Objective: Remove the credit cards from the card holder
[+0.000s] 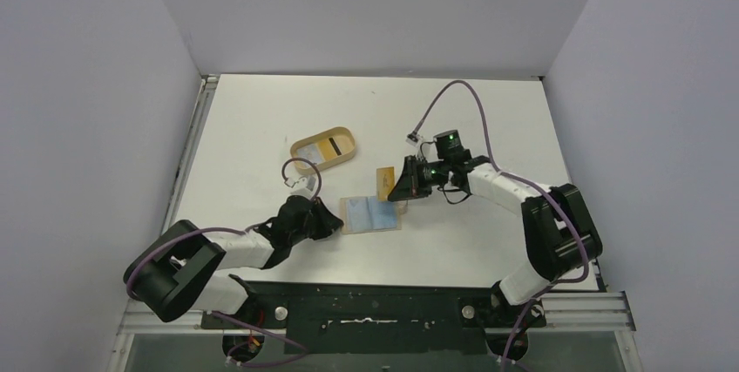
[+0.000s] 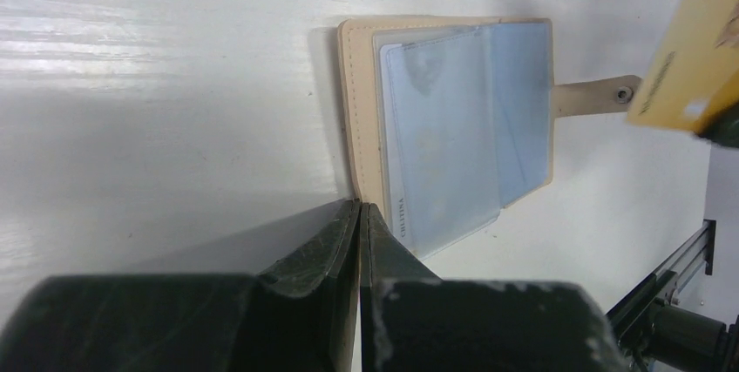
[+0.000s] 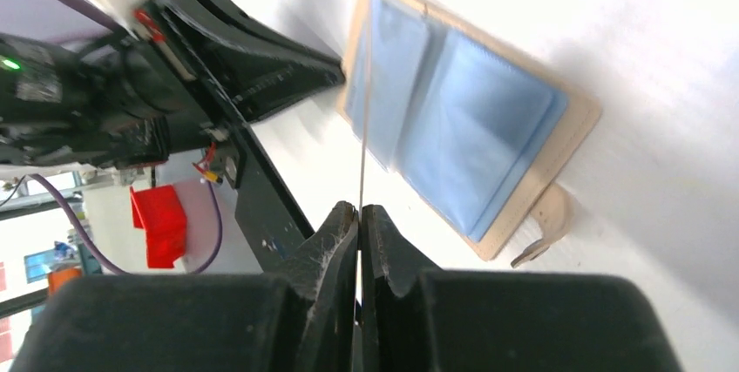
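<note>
Worktop [image 1: 488, 119]: plain white.
Card holder [image 1: 372, 214]: tan-beige cover with paler stitching along its edge. Light blue cards [image 2: 444, 137] show through the clear sleeves.
Yellow card [image 2: 684, 50], upper right of the left wrist view: golden, with small dark print.
Oval tray [image 1: 351, 150], centre-left of the top view: tan wall, yellow inside.
Jaws of the left gripper [image 2: 359, 206] and right gripper [image 3: 359, 208]: black, scuffed grey.

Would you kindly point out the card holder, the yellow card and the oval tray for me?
card holder [image 2: 359, 102]: left wrist view, its tan leather border.
yellow card [image 2: 688, 58]: left wrist view, middle of its face.
oval tray [image 1: 352, 151]: top external view, its right-hand rim.
</note>
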Action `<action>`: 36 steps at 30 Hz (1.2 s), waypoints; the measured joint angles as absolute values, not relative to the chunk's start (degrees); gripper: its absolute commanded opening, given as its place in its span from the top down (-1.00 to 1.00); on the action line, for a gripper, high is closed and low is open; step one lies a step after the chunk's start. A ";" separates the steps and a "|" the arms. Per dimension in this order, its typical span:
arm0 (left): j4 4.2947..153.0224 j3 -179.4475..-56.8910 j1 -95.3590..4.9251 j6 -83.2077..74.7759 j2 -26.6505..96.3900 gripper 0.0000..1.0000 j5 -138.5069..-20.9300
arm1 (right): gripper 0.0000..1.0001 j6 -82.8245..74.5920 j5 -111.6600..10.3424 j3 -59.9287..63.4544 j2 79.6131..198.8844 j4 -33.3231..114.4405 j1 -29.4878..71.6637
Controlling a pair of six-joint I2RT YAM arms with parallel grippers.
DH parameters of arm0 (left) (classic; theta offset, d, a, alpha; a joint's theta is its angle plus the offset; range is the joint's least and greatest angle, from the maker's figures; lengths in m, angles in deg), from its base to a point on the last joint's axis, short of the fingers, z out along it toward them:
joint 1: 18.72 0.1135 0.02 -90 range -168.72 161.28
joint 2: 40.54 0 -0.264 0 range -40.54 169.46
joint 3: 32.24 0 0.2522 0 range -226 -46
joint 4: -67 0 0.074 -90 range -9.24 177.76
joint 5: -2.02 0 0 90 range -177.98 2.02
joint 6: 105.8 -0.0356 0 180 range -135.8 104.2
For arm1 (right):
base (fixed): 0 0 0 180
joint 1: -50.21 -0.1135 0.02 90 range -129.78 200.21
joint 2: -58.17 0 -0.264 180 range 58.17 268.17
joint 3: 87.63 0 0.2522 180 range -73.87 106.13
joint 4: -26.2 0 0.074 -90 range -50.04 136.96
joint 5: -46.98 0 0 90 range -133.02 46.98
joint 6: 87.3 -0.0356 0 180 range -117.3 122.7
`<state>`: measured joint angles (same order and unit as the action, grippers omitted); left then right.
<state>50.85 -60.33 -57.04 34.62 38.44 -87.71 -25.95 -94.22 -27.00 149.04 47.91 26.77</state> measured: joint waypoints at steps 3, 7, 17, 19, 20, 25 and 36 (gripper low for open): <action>51.20 -59.23 -56.74 34.88 36.98 1.00 -88.47 | 1.00 -23.28 -93.12 -19.28 149.19 53.53 26.95; 52.67 -57.94 -56.63 35.45 34.38 1.00 -89.94 | 1.00 -21.07 -92.82 -8.49 152.97 57.53 26.93; 60.69 -55.34 -56.15 36.76 25.31 1.00 -93.41 | 1.00 -19.52 -91.40 18.09 174.24 62.33 23.60; 62.11 -55.08 -56.04 36.98 24.00 1.00 -93.78 | 1.00 -19.54 -91.16 23.14 178.41 63.45 22.14; 62.57 -55.02 -56.04 37.00 23.58 1.00 -93.83 | 1.00 -19.54 -91.11 25.55 180.34 64.00 21.42; 64.36 -55.02 -55.91 37.04 22.31 1.00 -93.98 | 1.00 -19.63 -91.05 36.54 188.64 66.29 19.06; 64.45 -54.86 -55.71 37.37 22.14 1.00 -93.94 | 1.00 -17.49 -89.91 56.23 202.30 75.32 18.40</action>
